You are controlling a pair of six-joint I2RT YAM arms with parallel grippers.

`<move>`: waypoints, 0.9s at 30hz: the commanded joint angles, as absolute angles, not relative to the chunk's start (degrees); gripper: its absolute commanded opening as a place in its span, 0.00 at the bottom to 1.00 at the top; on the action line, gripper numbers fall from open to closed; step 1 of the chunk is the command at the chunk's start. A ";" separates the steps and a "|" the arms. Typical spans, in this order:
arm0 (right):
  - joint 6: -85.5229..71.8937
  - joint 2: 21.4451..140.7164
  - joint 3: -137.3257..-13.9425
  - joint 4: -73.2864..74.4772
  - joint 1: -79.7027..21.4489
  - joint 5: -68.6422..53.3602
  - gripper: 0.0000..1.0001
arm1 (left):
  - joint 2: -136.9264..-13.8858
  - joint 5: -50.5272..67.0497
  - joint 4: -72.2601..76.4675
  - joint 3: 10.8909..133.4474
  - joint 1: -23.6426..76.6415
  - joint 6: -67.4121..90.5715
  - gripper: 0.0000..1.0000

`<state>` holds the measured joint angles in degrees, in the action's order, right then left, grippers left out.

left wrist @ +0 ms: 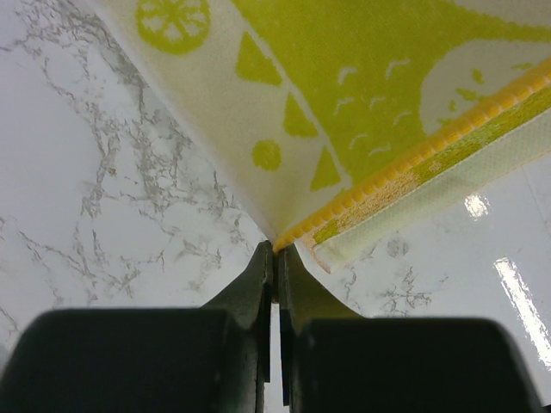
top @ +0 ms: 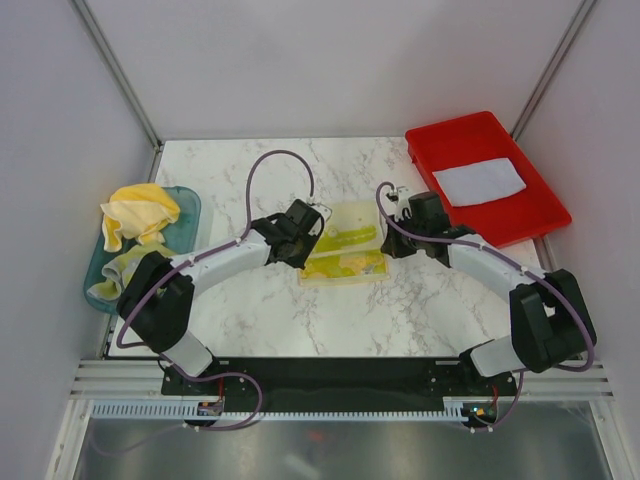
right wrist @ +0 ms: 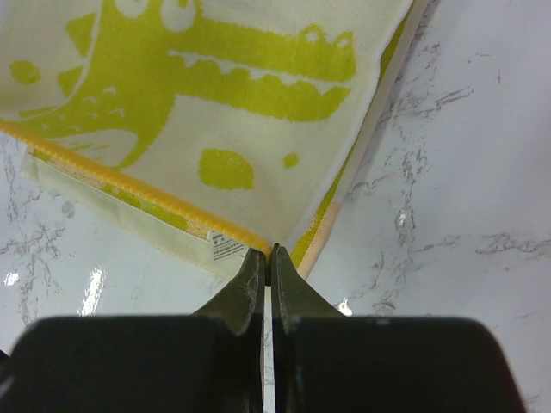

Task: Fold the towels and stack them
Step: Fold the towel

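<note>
A cream towel with green crocodile print and a yellow edge [top: 343,243] lies at the table's middle, one half lifted over the other. My left gripper [top: 313,222] is shut on its left corner [left wrist: 288,234]. My right gripper [top: 392,226] is shut on its right corner [right wrist: 269,245], beside a white care label [right wrist: 225,247]. A folded pale grey towel [top: 480,181] lies in the red tray [top: 530,215] at the back right. Crumpled yellow towels [top: 140,213] sit in the teal tray [top: 188,205] at the left.
The marble table [top: 260,315] has a dark rail along its near edge. Grey walls and metal posts close in the back and sides. Purple cables loop above both arms.
</note>
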<state>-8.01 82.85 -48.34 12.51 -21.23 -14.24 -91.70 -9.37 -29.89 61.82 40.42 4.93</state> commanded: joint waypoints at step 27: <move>-20.47 70.06 -42.89 18.28 -23.47 -10.54 0.40 | -79.99 -8.79 -34.71 57.66 44.82 18.26 0.43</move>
<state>-16.43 74.35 -42.98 16.25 -23.20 -9.32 -85.36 -8.56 -33.39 57.25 44.49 13.13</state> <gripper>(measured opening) 0.373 0.416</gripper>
